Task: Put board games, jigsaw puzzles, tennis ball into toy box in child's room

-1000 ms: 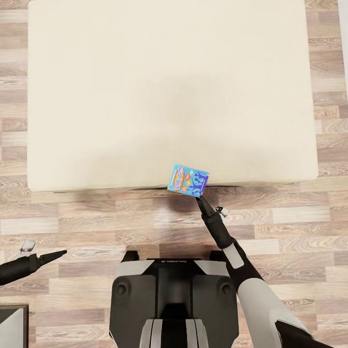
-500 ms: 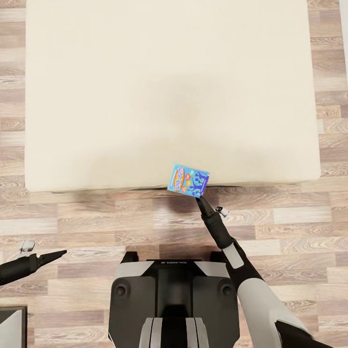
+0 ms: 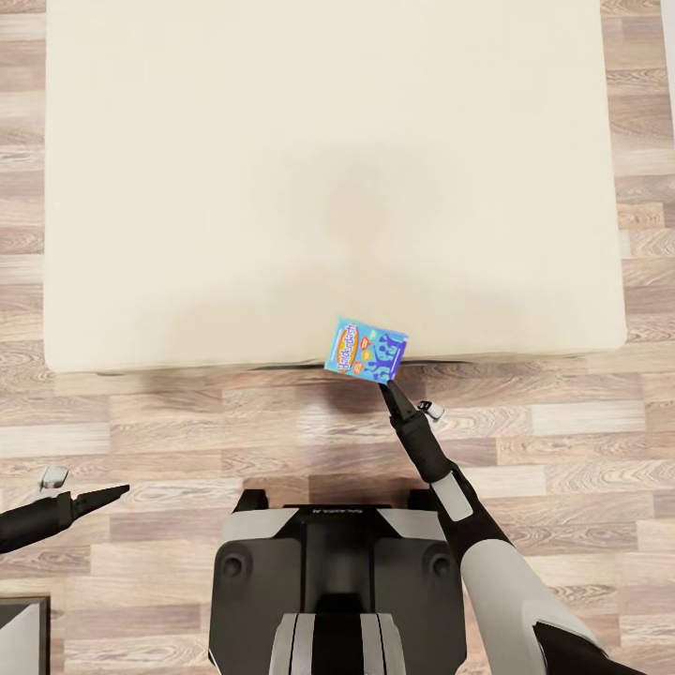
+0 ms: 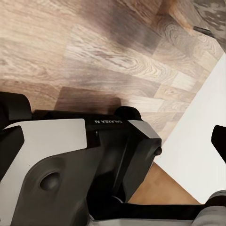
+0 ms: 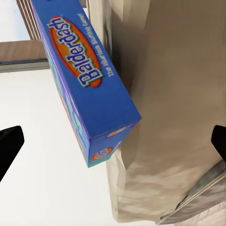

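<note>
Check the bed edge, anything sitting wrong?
Yes. The blue Balderdash board game hangs tilted over the near edge of the bed, partly above the floor rather than flat on the mattress. The right claw is at its lower corner; grip unclear.

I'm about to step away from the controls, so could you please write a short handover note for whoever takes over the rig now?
Right gripper: at the near corner of the blue board game; whether it grips cannot be told. The box sits at the near edge of the bed, over the wood floor.
Left gripper: low at the robot's left, holding nothing, fingers wide open.
Done: nothing confirmed here.
Left: carry this game to the toy box, then the other toys.
</note>
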Controlling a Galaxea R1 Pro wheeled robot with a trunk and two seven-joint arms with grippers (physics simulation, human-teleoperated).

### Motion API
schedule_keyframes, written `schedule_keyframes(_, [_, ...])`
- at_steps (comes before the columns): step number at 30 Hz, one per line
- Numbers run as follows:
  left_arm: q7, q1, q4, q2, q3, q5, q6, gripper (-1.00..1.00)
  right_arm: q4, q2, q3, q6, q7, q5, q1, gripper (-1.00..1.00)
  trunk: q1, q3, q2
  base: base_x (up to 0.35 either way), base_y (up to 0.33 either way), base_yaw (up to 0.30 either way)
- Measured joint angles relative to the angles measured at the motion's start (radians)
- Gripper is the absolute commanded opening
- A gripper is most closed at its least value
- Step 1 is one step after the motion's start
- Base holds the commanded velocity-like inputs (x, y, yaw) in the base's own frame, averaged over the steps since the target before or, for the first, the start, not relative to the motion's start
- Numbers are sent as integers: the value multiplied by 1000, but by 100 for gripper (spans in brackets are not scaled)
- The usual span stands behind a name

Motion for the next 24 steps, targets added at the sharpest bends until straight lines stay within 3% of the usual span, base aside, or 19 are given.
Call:
schedule_keyframes(13, [0, 0, 0, 0, 0, 1, 0, 100, 0, 3, 0, 0, -1, 1, 0, 100, 0, 0, 0, 0, 1, 0])
schedule_keyframes(24, [0, 0, 0, 0, 0, 0, 0, 100, 0, 1, 0, 0, -1, 1, 0, 100, 0, 0, 0, 0, 98, 0])
